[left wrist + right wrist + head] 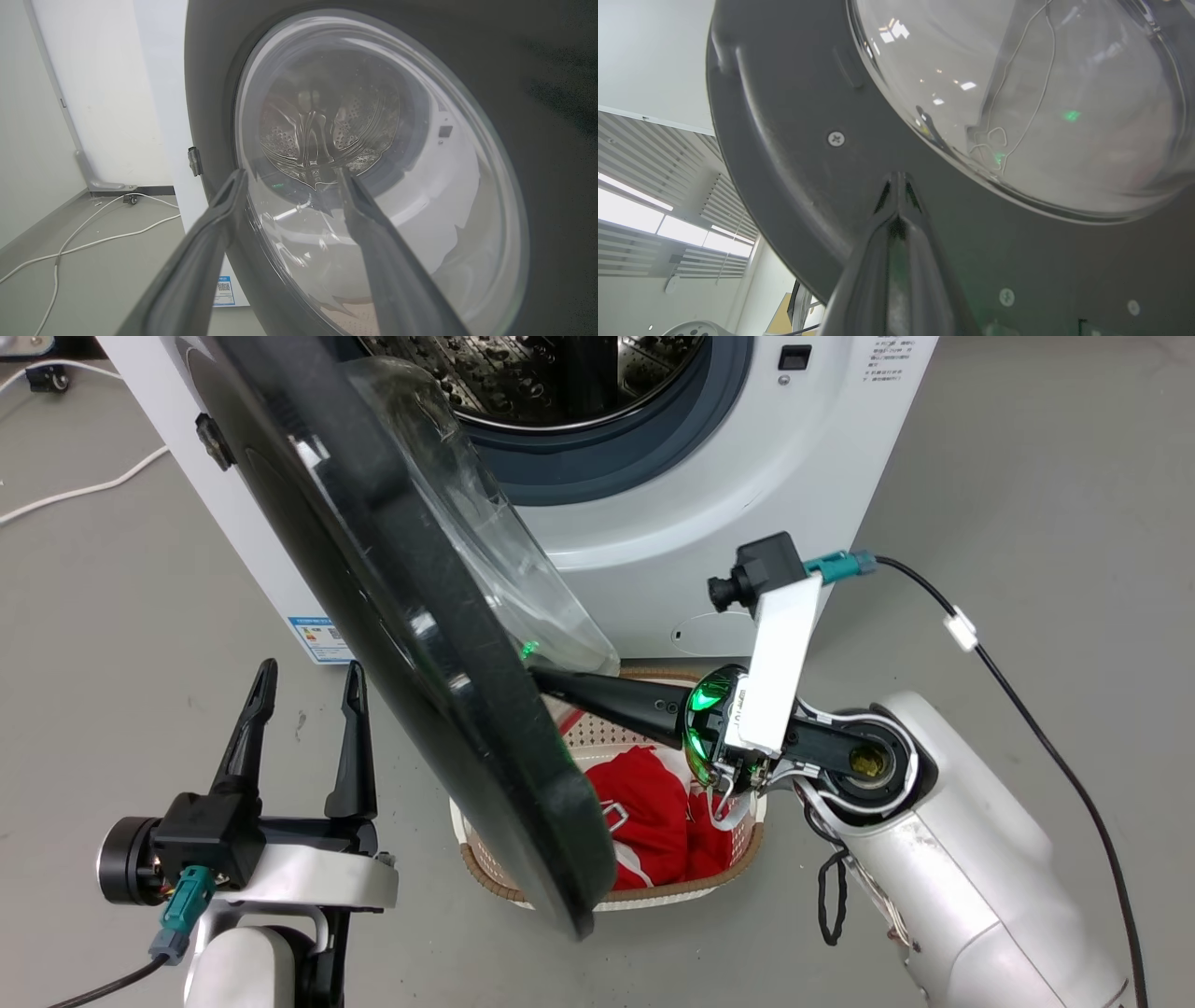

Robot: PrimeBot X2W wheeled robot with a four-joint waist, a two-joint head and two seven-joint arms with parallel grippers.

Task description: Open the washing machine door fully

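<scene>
The white washing machine [747, 504] stands at the top of the head view, its steel drum [560, 373] exposed. The washing machine door [392, 616] hangs partly swung out, edge-on, with its glass bowl [485, 532] bulging to the right. My right gripper [541, 679] is shut, empty, and its tips touch the door's inner face just below the bowl. In the right wrist view the right gripper [899, 179] lies against the dark door [794, 163]. My left gripper [306, 686] is open, left of the door and apart from it. The left wrist view shows the left gripper [290, 175] facing the door's [551, 93] outer side.
A cream basket [738, 859] holding red cloth [653, 821] sits on the floor under the door's lower edge and my right arm. A white cable [84, 490] trails over the floor at the left. A black cable [1027, 709] runs along the right.
</scene>
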